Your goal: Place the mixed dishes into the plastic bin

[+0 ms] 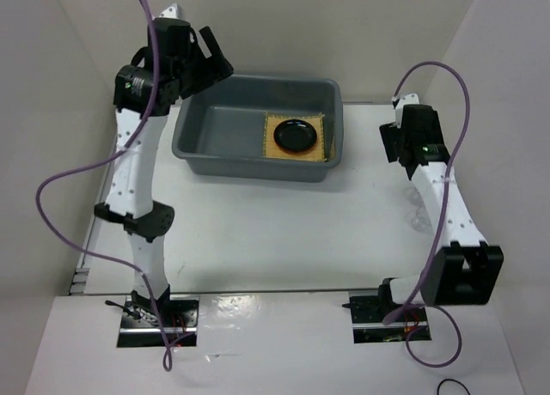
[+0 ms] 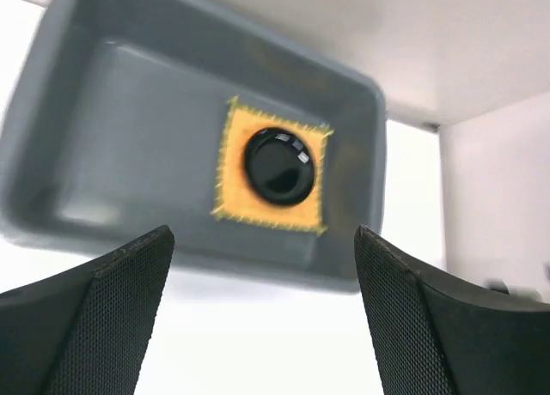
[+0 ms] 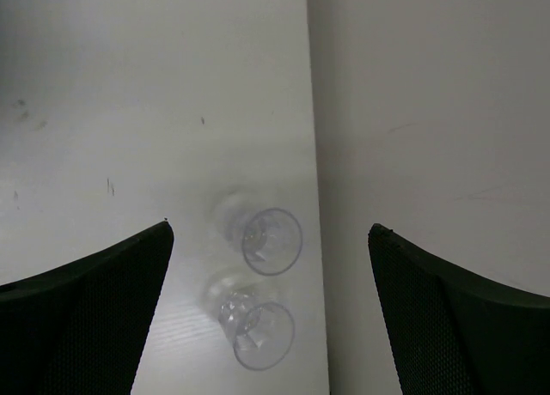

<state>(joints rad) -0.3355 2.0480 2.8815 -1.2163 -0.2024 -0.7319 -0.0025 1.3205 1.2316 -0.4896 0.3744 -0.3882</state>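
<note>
I log: table [image 1: 284,240]; plastic bin [image 1: 249,165] at its 12 o'clock; left gripper [image 2: 262,233] off the bin's 10 o'clock corner, spread, empty; right gripper [image 3: 271,232] at 3 o'clock, spread, empty; bamboo mat [image 1: 270,148] inside bin, 3 o'clock end; black plate [image 1: 296,136] on mat; clear glass cup [image 3: 271,240] and second cup [image 3: 262,333] on table beneath right gripper.

**Reporter:** How do your arms look?
**Robot:** My left arm [image 1: 140,167] and right arm [image 1: 449,202] have white shells, black joints and rows of small dark screws.
**Reporter:** Cables? Fingers?
**Robot:** A purple cable [image 1: 39,197] loops off each arm. My fingers [image 2: 103,326] are black and mesh-textured.
</note>
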